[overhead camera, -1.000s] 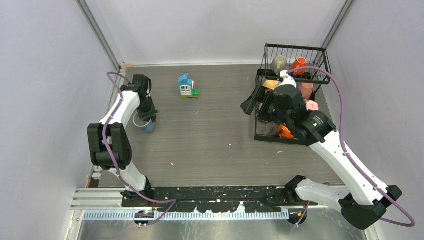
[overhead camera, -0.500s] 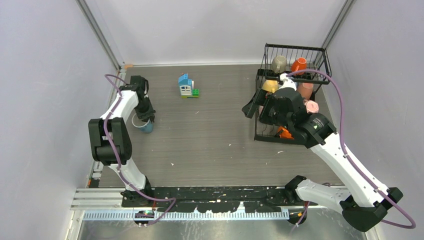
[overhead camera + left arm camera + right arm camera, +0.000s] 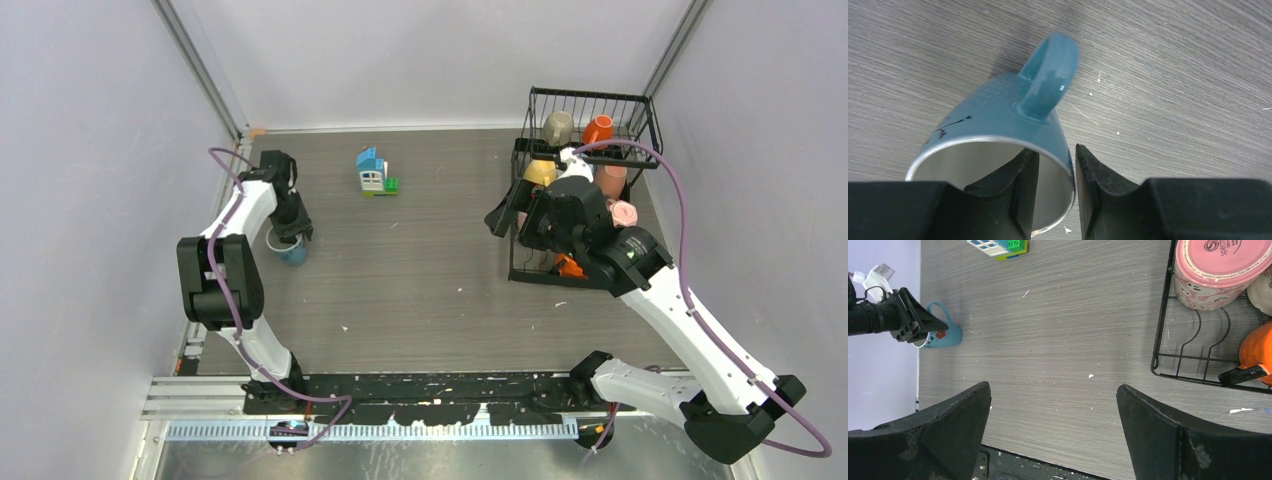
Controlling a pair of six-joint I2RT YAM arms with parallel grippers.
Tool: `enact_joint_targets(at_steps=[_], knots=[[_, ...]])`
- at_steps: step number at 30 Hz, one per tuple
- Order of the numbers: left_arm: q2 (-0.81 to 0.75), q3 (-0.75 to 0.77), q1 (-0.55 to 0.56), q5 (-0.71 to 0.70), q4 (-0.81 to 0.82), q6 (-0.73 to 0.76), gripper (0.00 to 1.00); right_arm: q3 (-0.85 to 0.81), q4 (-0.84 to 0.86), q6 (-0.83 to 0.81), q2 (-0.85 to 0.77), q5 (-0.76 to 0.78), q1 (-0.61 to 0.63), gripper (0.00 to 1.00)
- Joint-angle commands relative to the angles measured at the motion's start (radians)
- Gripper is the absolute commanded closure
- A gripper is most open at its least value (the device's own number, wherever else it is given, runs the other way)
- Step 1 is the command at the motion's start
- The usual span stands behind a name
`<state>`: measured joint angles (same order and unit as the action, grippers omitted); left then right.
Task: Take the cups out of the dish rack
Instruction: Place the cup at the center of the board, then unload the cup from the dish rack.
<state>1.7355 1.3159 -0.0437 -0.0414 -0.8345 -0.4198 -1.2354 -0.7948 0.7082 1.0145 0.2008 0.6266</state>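
A light blue mug (image 3: 291,250) stands upright on the table at the far left; it also shows in the left wrist view (image 3: 998,115) and the right wrist view (image 3: 945,335). My left gripper (image 3: 291,234) straddles its rim (image 3: 1057,150), one finger inside and one outside, with a gap to the wall, so it is open. The black wire dish rack (image 3: 585,97) at the back right holds grey (image 3: 557,127), orange (image 3: 598,128), yellow (image 3: 541,171) and pink (image 3: 624,211) mugs. My right gripper (image 3: 503,214) (image 3: 1052,386) is wide open and empty, left of the rack.
A toy block house (image 3: 373,172) stands at the back middle. The right wrist view shows the rack's base wires (image 3: 1160,360) with a pink mug (image 3: 1218,270) and an orange mug (image 3: 1258,352). Walls close in on the left, back and right.
My left gripper has shifted slightly left over the blue mug and its fingers stand loose on the rim. My right arm drew back a little from the rack, then held still.
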Motion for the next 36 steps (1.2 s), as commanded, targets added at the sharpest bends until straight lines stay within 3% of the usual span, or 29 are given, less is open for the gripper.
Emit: enact_joint_targets(at_steps=[1,4,7,16,22,36], knots=[[-0.028,0.024,-0.007,0.001,0.028,-0.005,0.63,-0.01,0.011,-0.021,-0.019,0.025,0.001,0.0],[-0.05,0.034,-0.007,0.012,0.023,-0.007,0.55,-0.012,0.007,-0.024,-0.018,0.027,0.002,0.0],[-0.091,0.05,-0.007,0.015,0.015,-0.01,0.37,-0.014,-0.003,-0.024,-0.019,0.037,0.002,0.0],[-0.26,0.062,0.012,0.035,0.004,-0.019,0.04,-0.045,-0.054,-0.019,-0.005,0.089,0.002,0.0],[-0.383,0.065,0.05,0.08,-0.03,0.014,0.0,-0.045,-0.071,-0.001,-0.012,0.145,0.002,0.0],[-0.614,-0.035,0.472,0.158,0.043,0.084,0.0,-0.021,-0.159,0.039,-0.067,0.369,-0.009,0.0]])
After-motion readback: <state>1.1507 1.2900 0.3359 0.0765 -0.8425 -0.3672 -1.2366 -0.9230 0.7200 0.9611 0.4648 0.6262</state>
